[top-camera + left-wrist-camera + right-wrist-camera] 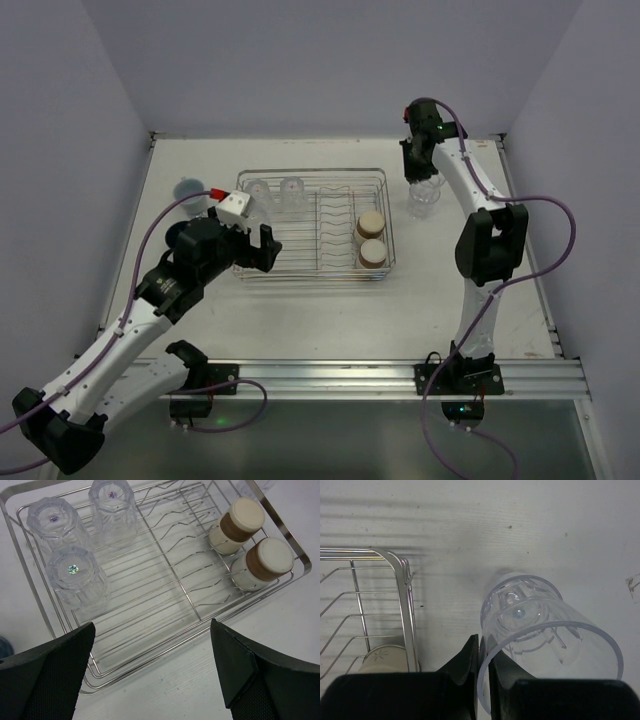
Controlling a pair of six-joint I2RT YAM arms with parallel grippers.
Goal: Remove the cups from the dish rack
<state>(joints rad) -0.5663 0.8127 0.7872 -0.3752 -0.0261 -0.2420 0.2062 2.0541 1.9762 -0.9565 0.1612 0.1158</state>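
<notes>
The silver wire dish rack [310,262] sits mid-table. It holds three upturned clear tumblers [76,577] at its left end and two tan/cream cups [260,562] standing upside down at its right end. My left gripper [152,672] is open and empty, hovering over the rack's near rim [165,645]. My right gripper [483,667] is shut on the rim of a clear tumbler [540,630], which is held over another clear tumbler standing on the table just right of the rack [424,197]. A dark blue cup [186,189] stands on the table left of the rack.
White walls enclose the table on three sides. The rack's divider wires [195,555] stand up in its middle section. A metal rail [400,378] runs along the table's near edge.
</notes>
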